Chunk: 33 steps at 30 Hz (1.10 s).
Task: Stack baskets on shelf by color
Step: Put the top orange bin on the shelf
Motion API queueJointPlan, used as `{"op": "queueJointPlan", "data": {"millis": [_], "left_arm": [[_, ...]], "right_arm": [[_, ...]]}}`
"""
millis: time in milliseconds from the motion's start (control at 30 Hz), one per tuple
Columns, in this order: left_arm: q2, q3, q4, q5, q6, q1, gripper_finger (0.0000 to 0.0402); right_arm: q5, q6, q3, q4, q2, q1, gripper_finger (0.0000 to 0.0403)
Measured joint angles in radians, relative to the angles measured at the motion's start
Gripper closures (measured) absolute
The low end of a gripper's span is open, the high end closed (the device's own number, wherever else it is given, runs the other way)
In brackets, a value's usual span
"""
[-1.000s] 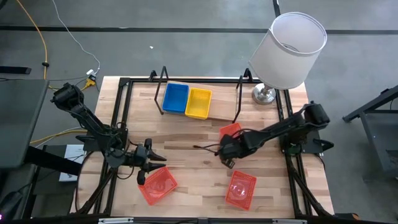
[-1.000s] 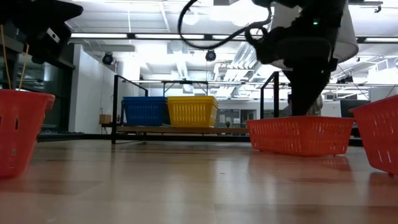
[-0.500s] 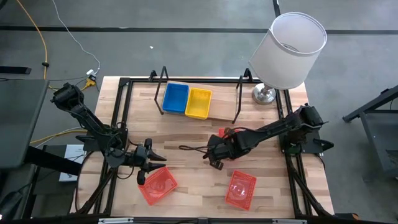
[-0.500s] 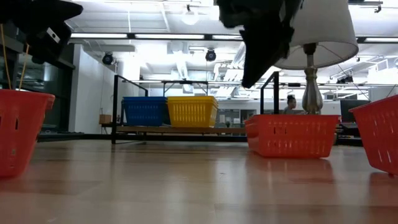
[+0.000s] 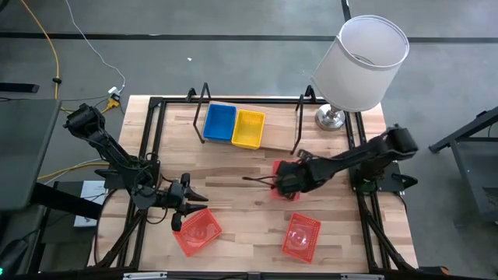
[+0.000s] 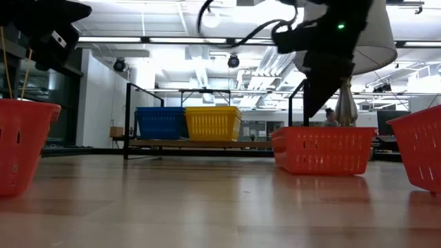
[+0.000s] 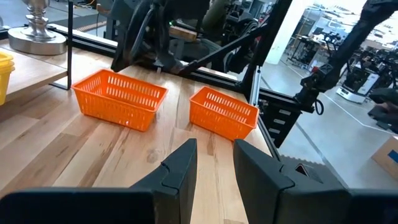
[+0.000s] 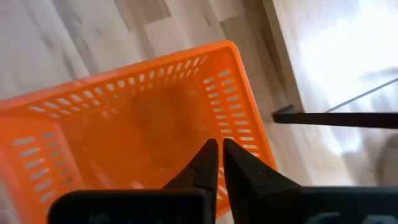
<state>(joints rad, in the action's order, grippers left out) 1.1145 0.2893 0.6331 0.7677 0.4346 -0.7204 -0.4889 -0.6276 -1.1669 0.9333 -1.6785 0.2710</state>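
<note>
Both arms were matte black, jointed and angular, with thin black cables looping off them; a small green light glowed on the right arm (image 6: pixel 340 27).

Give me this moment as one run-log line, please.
right gripper: nearly shut, above orange basket | left gripper: by another orange basket
</note>
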Motion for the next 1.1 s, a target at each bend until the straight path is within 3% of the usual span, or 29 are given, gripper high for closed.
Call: {"op": "queueJointPlan", "data": {"millis": [167, 333, 500, 700, 1100], "left_arm": [[0.000, 0.000, 0.000, 0.000, 0.000, 0.000, 0.0305], [0.000, 0.000, 0.000, 0.001, -0.016, 0.000, 0.0305], [0.000, 0.000, 0.000, 0.002, -0.019, 0.000, 0.0305], [0.000, 0.000, -0.005, 0.005, -0.019, 0.000, 0.0305], [0.000, 0.000, -0.007, 0.006, -0.019, 0.000, 0.0305]], "right_arm": [[0.016, 0.014, 0.225, -0.258, 0.184, -0.010, 0.0335], [0.019, 0.198, 0.403, -0.555, 0.305, -0.036, 0.0268], [0.021, 0.324, 0.451, -0.599, 0.297, -0.089, 0.0230], [-0.002, 0.447, 0.455, -0.610, 0.238, -0.149, 0.0222], [0.044, 0.482, 0.455, -0.605, 0.211, -0.193, 0.0235]]}}
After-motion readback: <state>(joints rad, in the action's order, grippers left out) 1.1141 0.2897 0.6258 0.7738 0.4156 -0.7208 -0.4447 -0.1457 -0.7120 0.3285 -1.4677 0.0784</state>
